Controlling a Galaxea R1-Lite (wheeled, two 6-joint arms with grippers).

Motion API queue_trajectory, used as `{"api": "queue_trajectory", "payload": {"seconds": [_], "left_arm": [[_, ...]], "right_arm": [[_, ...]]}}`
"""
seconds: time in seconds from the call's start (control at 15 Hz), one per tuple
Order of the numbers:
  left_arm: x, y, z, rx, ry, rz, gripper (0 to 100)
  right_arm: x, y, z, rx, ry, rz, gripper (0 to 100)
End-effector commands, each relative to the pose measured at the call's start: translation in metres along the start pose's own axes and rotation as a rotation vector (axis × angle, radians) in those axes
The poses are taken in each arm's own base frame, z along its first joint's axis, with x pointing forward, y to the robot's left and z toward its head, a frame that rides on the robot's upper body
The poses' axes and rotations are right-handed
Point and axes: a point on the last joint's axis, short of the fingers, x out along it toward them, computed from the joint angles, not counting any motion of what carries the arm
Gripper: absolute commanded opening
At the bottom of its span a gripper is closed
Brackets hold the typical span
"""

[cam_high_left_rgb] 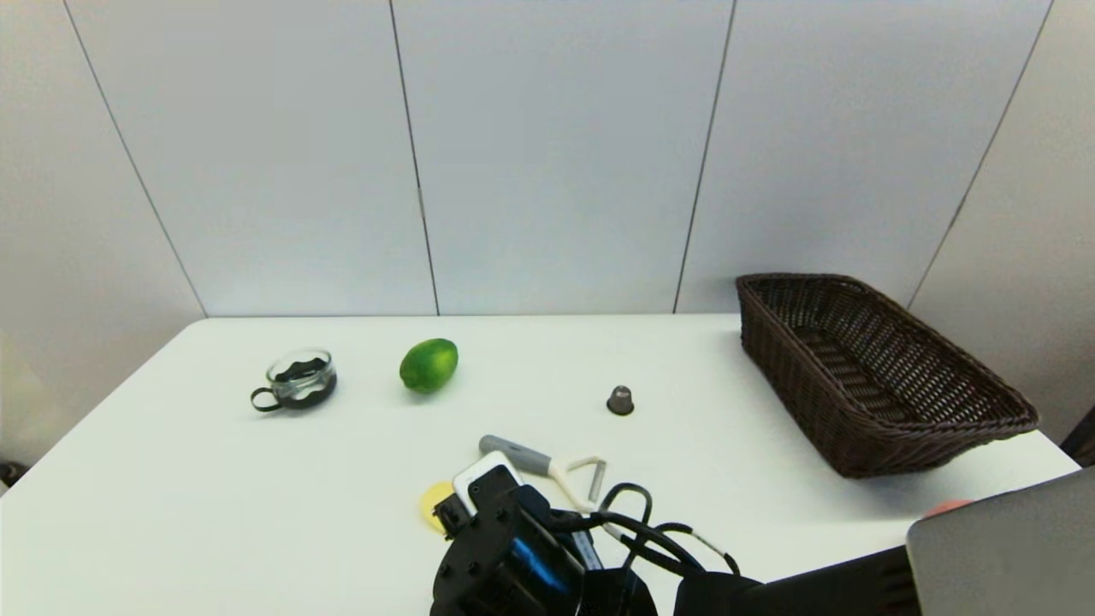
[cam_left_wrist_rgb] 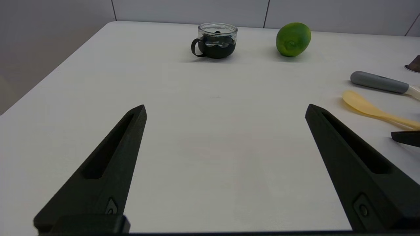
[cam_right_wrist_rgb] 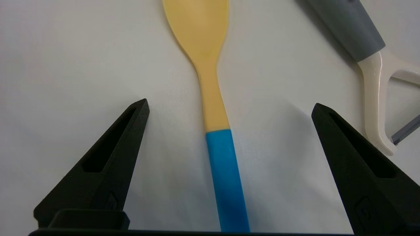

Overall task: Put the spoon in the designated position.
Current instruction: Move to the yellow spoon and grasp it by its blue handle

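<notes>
The right gripper is right over the spoon, its two fingers wide apart, one on each side of the handle. The spoon lies flat on the white table, just beside the peeler. The left gripper waits off to the side, fingers apart too, holding nothing.
</notes>
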Motion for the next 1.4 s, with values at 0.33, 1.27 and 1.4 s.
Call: {"api": "queue_trajectory", "payload": {"seconds": [0.33, 1.27, 1.4], "left_arm": [[0.0002, 0.0, -0.0002, 0.0, 0.001, 0.0, 100], [0.0002, 0.0, -0.0002, 0.0, 0.001, 0.0, 100], [0.0002, 0.0, -0.0002, 0.0, 0.001, 0.0, 100]], "right_arm": [[0.0039, 0.0005, -0.0066, -0.003, 0.034, 0.01, 100], [-0.0003, 0.0053, -0.0076, -0.007, 0.026, 0.027, 100], [0.0005, 0.0054, -0.0085, -0.009, 0.029, 0.024, 100]]}}
